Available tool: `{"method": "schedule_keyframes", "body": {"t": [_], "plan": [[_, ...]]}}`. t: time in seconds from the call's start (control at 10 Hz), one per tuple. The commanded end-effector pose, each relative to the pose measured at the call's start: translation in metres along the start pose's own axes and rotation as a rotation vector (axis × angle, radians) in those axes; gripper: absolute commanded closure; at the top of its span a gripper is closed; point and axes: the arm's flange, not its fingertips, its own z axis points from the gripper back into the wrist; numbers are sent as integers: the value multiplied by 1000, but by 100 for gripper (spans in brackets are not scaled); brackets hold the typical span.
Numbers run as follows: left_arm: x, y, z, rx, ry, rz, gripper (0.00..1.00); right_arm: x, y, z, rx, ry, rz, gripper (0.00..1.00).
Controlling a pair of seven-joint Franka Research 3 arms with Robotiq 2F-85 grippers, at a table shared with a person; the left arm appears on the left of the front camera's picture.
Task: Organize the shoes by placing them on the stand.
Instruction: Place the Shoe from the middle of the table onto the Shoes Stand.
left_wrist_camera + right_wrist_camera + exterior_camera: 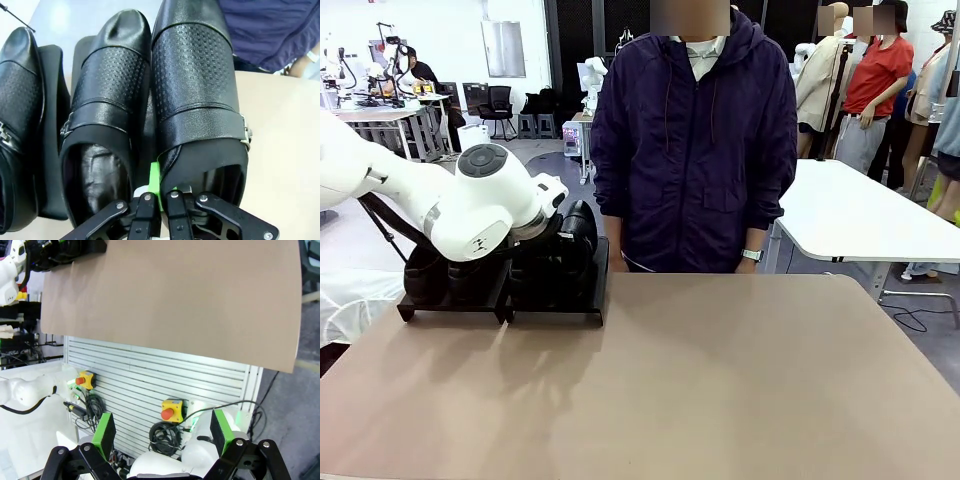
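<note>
The left claw (156, 200) sits nearest, clenched on the inner heel wall of the held shoe (200, 100), which points away from it onto the stand (555, 295). Just beside it lies a second shoe (107, 115), and beyond that a third (17, 100). To finish well, I judge the heel should settle flat and parallel to its neighbour before letting go, then the claw should lift straight out. The right claw (162, 432) hangs released, well off the counter (175, 295).

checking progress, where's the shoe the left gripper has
In the left wrist view, the shoe sits on the stand, rightmost beside its twin, heel rim in the left gripper.
</note>
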Motion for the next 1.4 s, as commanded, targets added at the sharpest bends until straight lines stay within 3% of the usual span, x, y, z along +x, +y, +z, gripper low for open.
{"method": "schedule_keyframes", "body": {"t": [0.0, 0.1, 0.2, 0.8, 1.3], "plan": [[16, 0, 7, -14, 5, -5, 92, 2, 2, 3, 27, -2, 23, 0], [16, 0, 6, -18, -3, 0, 35, 2, 2, 3, 27, -2, 23, 0], [17, 0, 6, -18, -7, 1, 0, 2, 2, 3, 27, -2, 23, 0], [18, -8, 20, -37, -48, -31, 0, 2, 2, 3, 27, -2, 23, 0], [25, -16, 51, -104, -12, -72, 0, 2, 2, 3, 27, -2, 23, 0]]}}
